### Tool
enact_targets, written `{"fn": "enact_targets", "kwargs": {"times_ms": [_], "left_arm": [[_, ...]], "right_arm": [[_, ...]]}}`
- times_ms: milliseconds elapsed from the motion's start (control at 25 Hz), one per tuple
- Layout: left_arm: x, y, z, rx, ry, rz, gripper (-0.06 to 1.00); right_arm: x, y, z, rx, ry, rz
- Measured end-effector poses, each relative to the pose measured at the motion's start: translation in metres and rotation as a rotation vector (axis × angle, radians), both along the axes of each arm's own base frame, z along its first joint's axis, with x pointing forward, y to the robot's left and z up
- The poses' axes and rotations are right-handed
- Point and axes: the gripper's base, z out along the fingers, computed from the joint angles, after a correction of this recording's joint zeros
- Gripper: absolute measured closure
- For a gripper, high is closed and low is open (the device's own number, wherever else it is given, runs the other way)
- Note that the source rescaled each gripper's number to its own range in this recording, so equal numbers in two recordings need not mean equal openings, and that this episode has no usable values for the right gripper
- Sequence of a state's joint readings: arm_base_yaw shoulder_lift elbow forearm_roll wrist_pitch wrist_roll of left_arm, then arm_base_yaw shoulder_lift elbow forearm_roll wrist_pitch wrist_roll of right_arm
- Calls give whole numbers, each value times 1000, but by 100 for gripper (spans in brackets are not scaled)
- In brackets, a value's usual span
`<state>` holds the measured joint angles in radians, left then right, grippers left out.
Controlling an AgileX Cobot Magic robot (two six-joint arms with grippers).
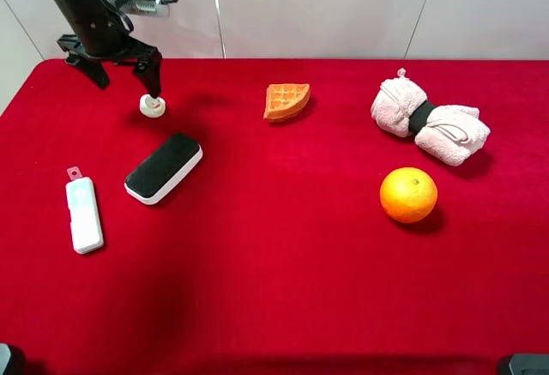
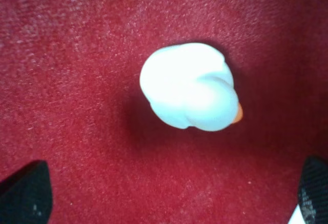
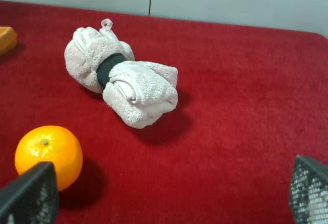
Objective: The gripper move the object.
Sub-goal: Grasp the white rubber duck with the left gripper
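The object [image 1: 153,105], a small cream-white lumpy knob, lies on the red cloth at the back left. In the left wrist view the object [image 2: 187,86] fills the middle and shows a small orange spot on one side. My left gripper [image 1: 127,76] hangs over it, open. One finger stands right above the object in the exterior view, and nothing is gripped. In the left wrist view the left gripper [image 2: 169,196] shows only its two black fingertips [image 2: 25,193], far apart in the corners. My right gripper [image 3: 169,193] is open and empty over the cloth near the orange.
A black-and-white eraser block [image 1: 163,167] and a white rectangular case [image 1: 84,214] lie in front of the object. A waffle wedge [image 1: 286,101] sits at back centre. A pink rolled towel [image 1: 429,122] and an orange [image 1: 408,195] are on the right.
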<state>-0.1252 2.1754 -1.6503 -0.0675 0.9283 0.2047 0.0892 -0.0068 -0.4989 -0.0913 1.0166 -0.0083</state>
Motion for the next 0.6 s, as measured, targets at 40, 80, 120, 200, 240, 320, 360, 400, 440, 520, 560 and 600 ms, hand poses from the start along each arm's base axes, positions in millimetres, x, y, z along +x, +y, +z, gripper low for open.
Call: {"fn": "enact_targets", "kwargs": {"times_ms": [40,80,120,200,240,320,360,400,440,520,560,600], "left_arm": [[1,0,-3,0,-4,-2,2],[3,0,-5,2,-10,-4,2],[4,0,-7,1,-18,-4,2],[6,0,-10,1,-28,-5,2],[7,-1,-11,0,-33,-4,2],[9,-1,-15,0,-39,-4,2],[9,-1,-18,0,-35,-4,2],[10,-1,-20,-2,-34,-7,2],[10,-2,-24,-6,-30,-8,2],[12,-3,-30,-10,-33,-14,2],[12,-4,-33,-9,-33,-19,2],[13,-6,-36,-9,-36,-24,2]], "right_arm": [[0,0,0,0,0,0],[0,0,0,0,0,0],[0,0,0,0,0,0],[0,0,0,0,0,0],[0,0,0,0,0,0],[0,0,0,0,0,0],[0,0,0,0,0,0],[0,0,0,0,0,0],[0,0,0,0,0,0],[0,0,0,0,0,0],[0,0,0,0,0,0],[0,0,0,0,0,0]]}}
